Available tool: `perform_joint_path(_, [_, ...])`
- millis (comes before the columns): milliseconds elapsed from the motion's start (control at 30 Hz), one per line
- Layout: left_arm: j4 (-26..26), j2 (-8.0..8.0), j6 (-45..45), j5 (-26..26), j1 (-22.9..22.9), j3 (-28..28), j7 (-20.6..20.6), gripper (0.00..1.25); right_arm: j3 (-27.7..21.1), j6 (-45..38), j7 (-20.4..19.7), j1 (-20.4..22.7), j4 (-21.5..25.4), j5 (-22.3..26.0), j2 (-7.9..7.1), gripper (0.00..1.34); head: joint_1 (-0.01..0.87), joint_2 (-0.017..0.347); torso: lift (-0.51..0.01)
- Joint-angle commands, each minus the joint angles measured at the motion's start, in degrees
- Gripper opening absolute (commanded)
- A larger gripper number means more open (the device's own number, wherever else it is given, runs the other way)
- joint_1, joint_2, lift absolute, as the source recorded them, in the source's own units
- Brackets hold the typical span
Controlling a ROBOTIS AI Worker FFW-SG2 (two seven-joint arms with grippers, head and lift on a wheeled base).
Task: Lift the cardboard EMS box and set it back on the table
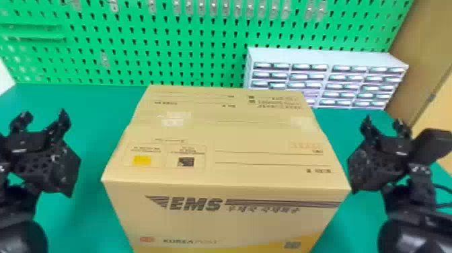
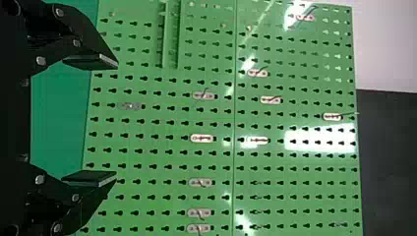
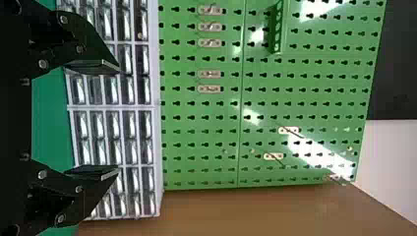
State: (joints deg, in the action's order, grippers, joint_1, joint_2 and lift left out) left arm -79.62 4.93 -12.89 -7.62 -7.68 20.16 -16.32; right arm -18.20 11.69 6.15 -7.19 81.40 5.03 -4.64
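Observation:
The cardboard EMS box [image 1: 225, 134], closed on top, stands in the middle of the head view with its printed front toward me. To its left is my left gripper [image 1: 42, 122], open and apart from the box. My right gripper [image 1: 385, 126] is beside the box's right side, also open; whether its body touches the box, I cannot tell. In the left wrist view the left gripper [image 2: 115, 120] has its fingers spread with nothing between them. The right gripper [image 3: 118, 118] likewise holds nothing in the right wrist view. The box's underside is hidden.
The green table [image 1: 101, 101] extends on both sides of the box. Behind the box at the right stands a white drawer cabinet [image 1: 323, 57]. A green pegboard [image 1: 134, 43] with small hooks rises along the back, and a brown panel [image 1: 420, 43] borders it at the right.

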Motion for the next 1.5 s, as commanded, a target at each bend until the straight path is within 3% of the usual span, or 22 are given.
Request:
perform_joint_path(0, [1.22, -0.01, -0.46, -0.29, -0.06, -0.91, -0.29, 0.79, 1.15, 4.31, 0.0, -0.72, -4.5, 1.3, -0.37, 0.8, 0.678, -0.014, -0.088])
perform_joint_path(367, [1.92, 0.08, -0.55, -0.73, -0.32, -2.49, -1.0, 0.79, -1.13, 9.06, 0.0, -2.83, -8.72, -2.92, 2.97, 0.8, 0.678, -0.014, -0.088])
perform_joint_path(633, [2.01, -0.01, -0.46, -0.91, -0.41, -4.6, -1.0, 0.79, 0.36, 11.6, -0.79, -4.41, -11.0, -4.33, 4.69, 0.8, 0.678, -0.014, -0.088])
perform_joint_path(867, [2.01, -0.01, -0.46, -0.56, -1.11, -7.68, -0.91, 0.79, 3.52, 13.89, -1.23, -6.26, -14.34, -3.97, 4.69, 0.79, 0.678, -0.014, -0.088])
perform_joint_path(1200, [2.01, -0.1, -0.46, -0.73, -1.55, -9.52, -0.91, 0.79, 10.99, 15.3, -5.98, -7.84, -16.54, -3.01, 4.69, 0.79, 0.678, -0.014, -0.088])
perform_joint_path(1467, [2.01, -0.01, -0.46, -1.09, -1.64, -11.37, -0.91, 0.79, 13.89, 15.3, -6.33, -8.19, -17.51, -2.39, 4.69, 0.79, 0.678, -0.014, -0.088])
